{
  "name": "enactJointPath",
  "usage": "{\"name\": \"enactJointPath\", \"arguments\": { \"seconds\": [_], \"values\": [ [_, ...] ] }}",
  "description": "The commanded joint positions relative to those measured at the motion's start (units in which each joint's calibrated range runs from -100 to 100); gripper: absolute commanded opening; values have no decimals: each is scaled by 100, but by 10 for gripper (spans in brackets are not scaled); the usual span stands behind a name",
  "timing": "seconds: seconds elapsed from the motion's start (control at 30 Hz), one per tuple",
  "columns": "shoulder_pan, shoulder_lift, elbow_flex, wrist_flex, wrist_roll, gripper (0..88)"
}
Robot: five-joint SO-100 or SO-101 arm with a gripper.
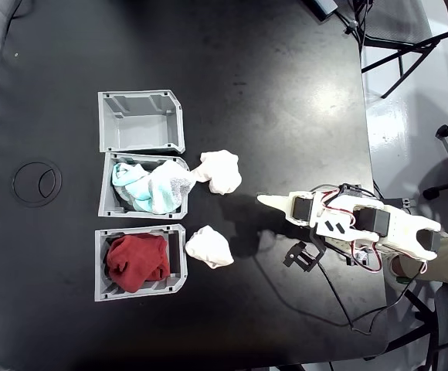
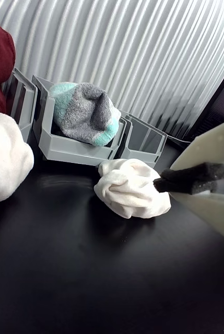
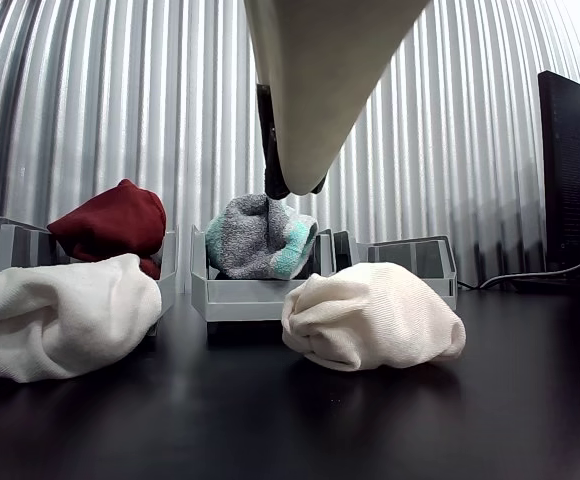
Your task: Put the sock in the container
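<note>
The sock is a small white triangular lump on the black table, just right of the red-cloth bin. It also shows at the left edge in the wrist view and at the left in the other view. The container, an empty gray bin with one chamfered corner, stands topmost of three in the fixed view and at the right of the row in the wrist view. My gripper hovers right of the sock, open and holding nothing. Its white finger carries a black pad.
A larger two-lobed white bundle lies right of the bin with teal-and-white cloth. The bin with red cloth stands below it. A round grommet sits at the table's left. Cables trail behind the arm at the right.
</note>
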Motion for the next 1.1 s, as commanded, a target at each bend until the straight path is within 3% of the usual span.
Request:
{"name": "enactJointPath", "arguments": {
  "seconds": [0.0,0.17,0.3,1.07],
  "values": [
    [-33,33,27,-24,188,14],
    [-33,33,27,18,188,14],
    [6,8,27,659,182,14],
    [6,-8,27,667,188,14]
  ]
}}
